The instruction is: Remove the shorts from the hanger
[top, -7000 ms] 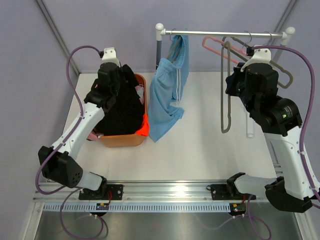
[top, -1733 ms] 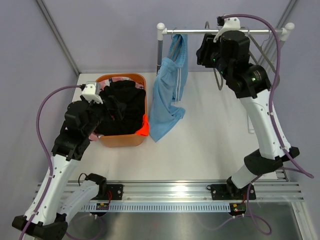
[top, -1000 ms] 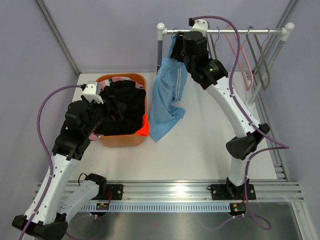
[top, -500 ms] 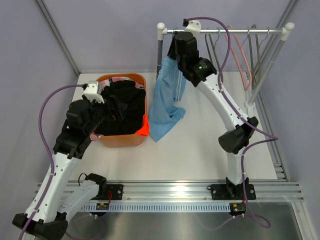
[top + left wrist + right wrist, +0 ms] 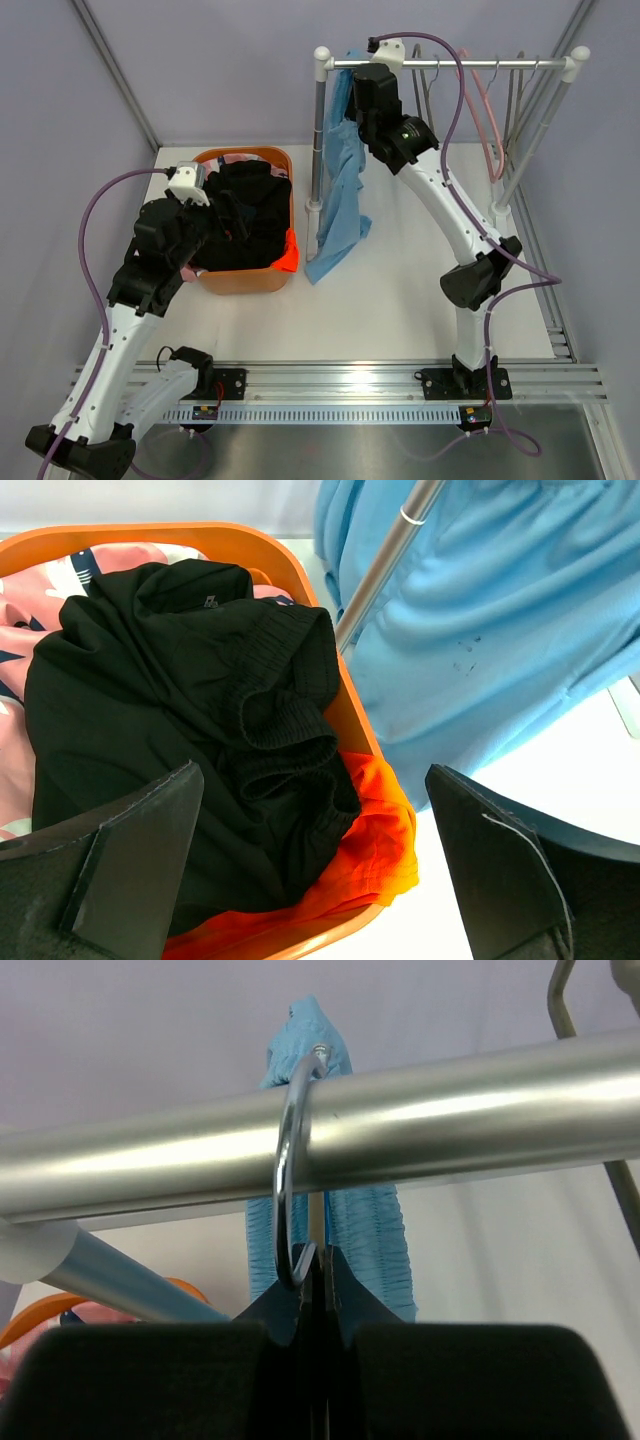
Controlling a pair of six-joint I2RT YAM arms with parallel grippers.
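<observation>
Light blue shorts (image 5: pixel 338 190) hang limp, bunched narrow, from the left end of the rail (image 5: pixel 450 1090). Right arm is stretched up and across to the rail. Right gripper (image 5: pixel 318 1260) is clenched on the hanger hook (image 5: pixel 285 1170) just under it. Left gripper (image 5: pixel 315 825) is spread wide above black shorts (image 5: pixel 180 710) in the orange basket (image 5: pixel 250 535).

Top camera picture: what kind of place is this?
Probably a robot test booth set up like a laundry corner, not a home: two robot arms bolted to the table, a clothes rail with light blue shorts on a hanger, and an orange basket of clothes.
</observation>
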